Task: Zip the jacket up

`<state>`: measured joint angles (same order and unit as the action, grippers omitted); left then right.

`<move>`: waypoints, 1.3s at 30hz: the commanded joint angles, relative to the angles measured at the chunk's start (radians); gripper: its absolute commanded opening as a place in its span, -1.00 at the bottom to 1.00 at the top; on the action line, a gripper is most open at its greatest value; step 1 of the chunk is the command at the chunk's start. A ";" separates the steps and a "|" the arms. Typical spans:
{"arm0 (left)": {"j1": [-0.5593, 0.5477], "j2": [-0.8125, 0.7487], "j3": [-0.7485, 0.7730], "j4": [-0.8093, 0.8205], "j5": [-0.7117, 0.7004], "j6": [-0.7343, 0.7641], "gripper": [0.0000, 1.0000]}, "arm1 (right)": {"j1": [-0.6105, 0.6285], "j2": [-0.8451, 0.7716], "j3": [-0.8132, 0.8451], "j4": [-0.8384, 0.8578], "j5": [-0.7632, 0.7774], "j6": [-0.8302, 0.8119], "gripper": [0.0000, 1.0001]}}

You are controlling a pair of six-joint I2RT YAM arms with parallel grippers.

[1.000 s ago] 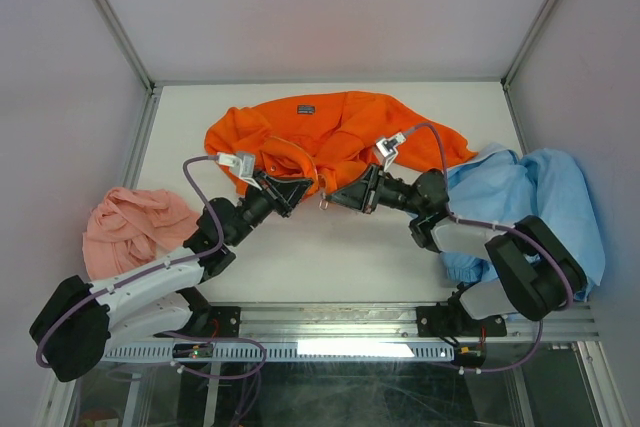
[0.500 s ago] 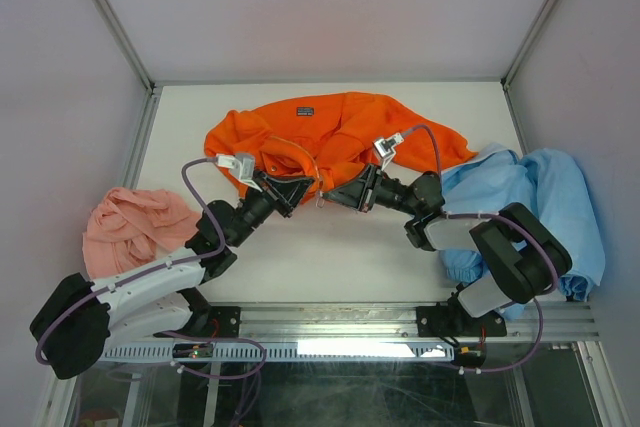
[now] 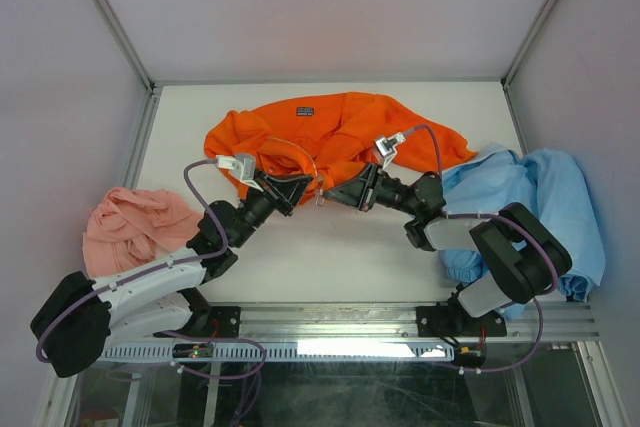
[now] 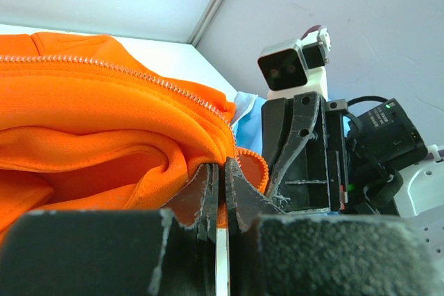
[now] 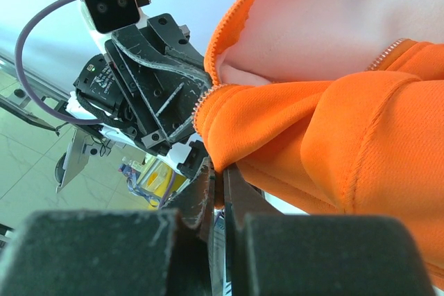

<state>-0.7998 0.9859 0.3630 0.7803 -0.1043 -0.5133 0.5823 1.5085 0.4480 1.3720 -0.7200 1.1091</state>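
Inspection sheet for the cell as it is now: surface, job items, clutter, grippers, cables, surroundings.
Surface: white table, no damage seen.
Job's things: jacket crumpled at the far side, front not zipped, teeth exposed.
Clutter: pink cloth at left; light blue garment at right, partly hidden by the right arm.
Grippers: left gripper and right gripper both shut on the jacket's front edges, tips close together.
Cables: purple cables loop along both arms, no snag seen.
Surroundings: white walls; metal frame rail at near edge.
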 commanded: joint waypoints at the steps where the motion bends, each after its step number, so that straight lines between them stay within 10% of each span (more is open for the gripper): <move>1: -0.015 0.013 0.023 0.065 -0.002 0.028 -1.00 | 0.013 -0.016 0.023 0.107 -0.004 0.009 -1.00; 39: -0.028 -0.030 0.014 0.001 0.058 0.023 -1.00 | 0.012 -0.007 0.043 0.086 0.066 0.011 -1.00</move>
<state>-0.8108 0.9993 0.3630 0.7692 -0.1020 -0.5049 0.5880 1.5124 0.4488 1.3926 -0.6907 1.1248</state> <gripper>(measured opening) 0.020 0.025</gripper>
